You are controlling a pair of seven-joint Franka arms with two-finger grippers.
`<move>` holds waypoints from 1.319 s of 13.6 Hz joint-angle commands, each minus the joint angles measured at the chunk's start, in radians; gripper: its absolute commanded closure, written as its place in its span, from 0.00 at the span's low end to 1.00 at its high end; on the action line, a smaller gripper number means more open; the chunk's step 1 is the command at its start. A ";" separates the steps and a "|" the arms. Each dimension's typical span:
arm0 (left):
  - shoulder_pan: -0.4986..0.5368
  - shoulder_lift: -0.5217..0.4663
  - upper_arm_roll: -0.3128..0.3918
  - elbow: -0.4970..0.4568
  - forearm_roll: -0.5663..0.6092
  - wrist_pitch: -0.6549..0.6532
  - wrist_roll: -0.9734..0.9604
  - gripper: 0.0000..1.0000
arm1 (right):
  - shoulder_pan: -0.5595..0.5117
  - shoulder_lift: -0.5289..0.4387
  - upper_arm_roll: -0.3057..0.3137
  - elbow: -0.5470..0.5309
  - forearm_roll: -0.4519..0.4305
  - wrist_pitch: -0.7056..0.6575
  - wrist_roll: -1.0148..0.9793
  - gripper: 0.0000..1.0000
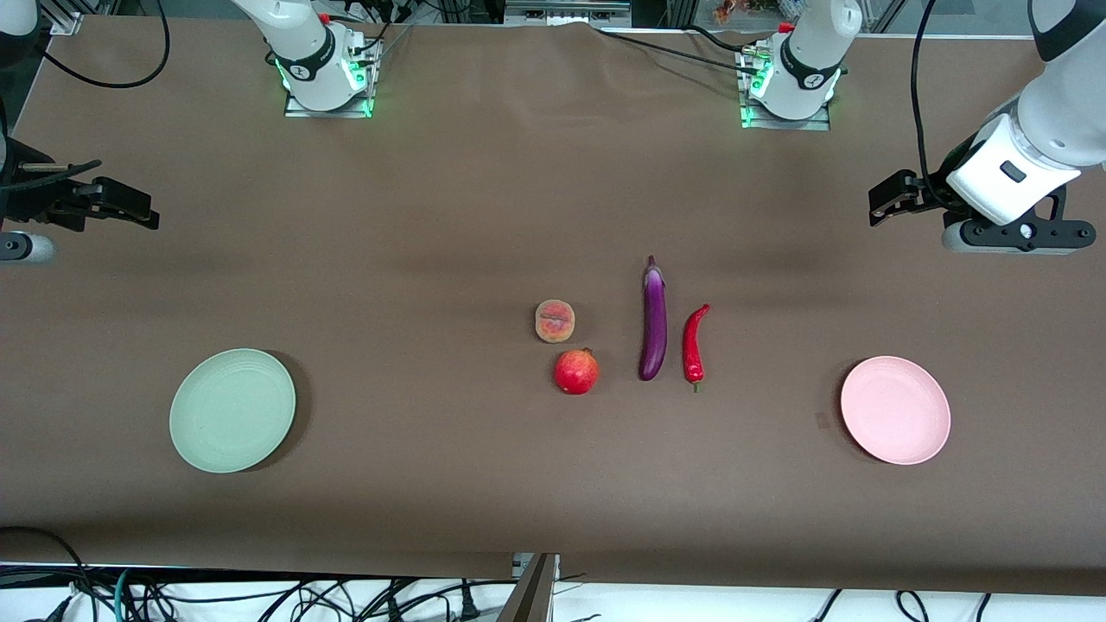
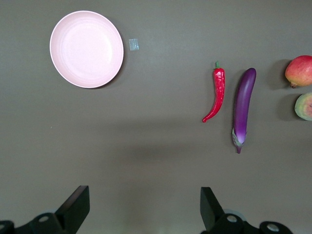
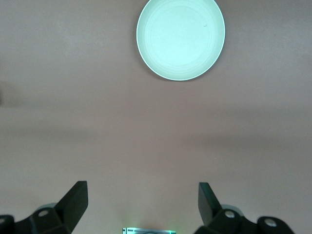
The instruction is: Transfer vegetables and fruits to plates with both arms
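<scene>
Mid-table lie a purple eggplant [image 1: 653,321] [image 2: 243,104] and a red chili pepper [image 1: 695,344] [image 2: 217,93] side by side. Beside them, toward the right arm's end, are a peach [image 1: 555,320] [image 2: 304,106] and a pomegranate [image 1: 575,371] [image 2: 300,70], the pomegranate nearer the front camera. The pink plate [image 1: 895,409] [image 2: 87,48] sits toward the left arm's end and the green plate [image 1: 232,410] [image 3: 180,38] toward the right arm's end; neither holds anything. My left gripper [image 1: 886,206] [image 2: 145,192] hangs open over bare table at its end. My right gripper [image 1: 138,210] [image 3: 143,187] hangs open at the other end.
A small pale patch [image 1: 821,421] [image 2: 133,44] lies on the brown table cover beside the pink plate. The two arm bases [image 1: 328,73] [image 1: 791,82] glow green along the table edge farthest from the front camera. Cables [image 1: 259,596] trail below the near edge.
</scene>
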 commanded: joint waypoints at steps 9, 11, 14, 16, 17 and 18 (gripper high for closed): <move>0.017 0.021 -0.001 0.031 0.004 -0.061 0.004 0.00 | -0.005 0.008 -0.001 0.022 0.014 -0.009 0.002 0.00; 0.009 0.042 -0.009 0.028 0.001 -0.064 0.006 0.00 | -0.006 0.012 -0.001 0.022 0.015 -0.009 -0.003 0.00; -0.027 0.122 -0.013 0.035 -0.013 -0.035 0.007 0.00 | -0.006 0.012 -0.001 0.022 0.015 -0.009 -0.003 0.00; -0.060 0.189 -0.012 0.031 -0.013 0.087 -0.008 0.00 | -0.006 0.012 -0.001 0.024 0.015 -0.009 -0.003 0.00; -0.072 0.229 -0.012 0.031 -0.011 0.138 -0.008 0.00 | -0.006 0.012 -0.001 0.024 0.015 -0.009 -0.004 0.00; -0.081 0.269 -0.012 0.031 -0.013 0.190 -0.019 0.00 | -0.006 0.014 -0.001 0.024 0.015 -0.009 -0.004 0.00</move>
